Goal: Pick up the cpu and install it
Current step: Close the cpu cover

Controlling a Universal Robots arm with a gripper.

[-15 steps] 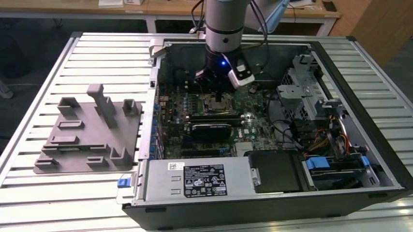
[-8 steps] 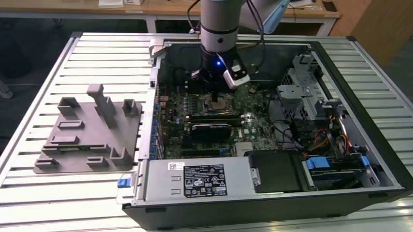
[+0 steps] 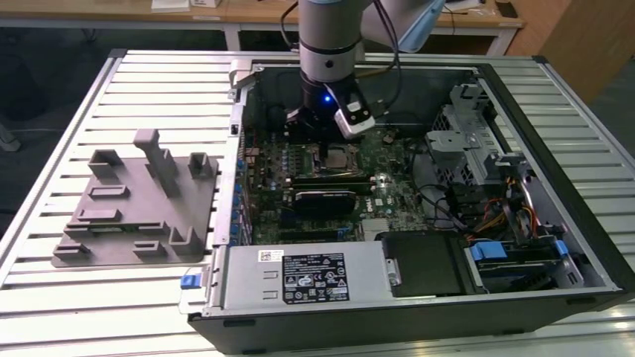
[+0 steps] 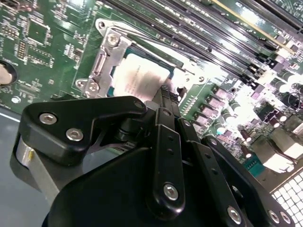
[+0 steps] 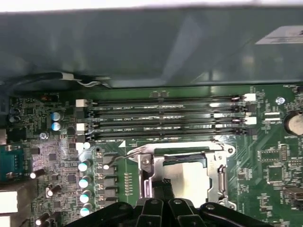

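The cpu point(image 4: 142, 75) lies flat inside the metal-framed socket point(image 4: 105, 56) on the motherboard, silvery top plate facing up. It also shows in the first wrist view point(image 5: 189, 177) and in the exterior view point(image 3: 340, 156). My gripper point(image 4: 164, 93) hangs just over the cpu's edge with its black fingers pressed together and nothing between them; in the first wrist view the gripper point(image 5: 163, 186) covers part of the plate. In the exterior view the gripper point(image 3: 320, 135) reaches down into the open computer case. The thin wire lever point(image 5: 130, 152) sits beside the socket frame.
A grey plastic tray point(image 3: 129, 216) with upright blocks lies on the slatted table at the exterior view's left. Inside the case are memory slots point(image 5: 161, 116), a power supply point(image 3: 297, 279), a drive cage point(image 3: 466, 141) and loose cables point(image 3: 496, 216). Case walls surround the board.
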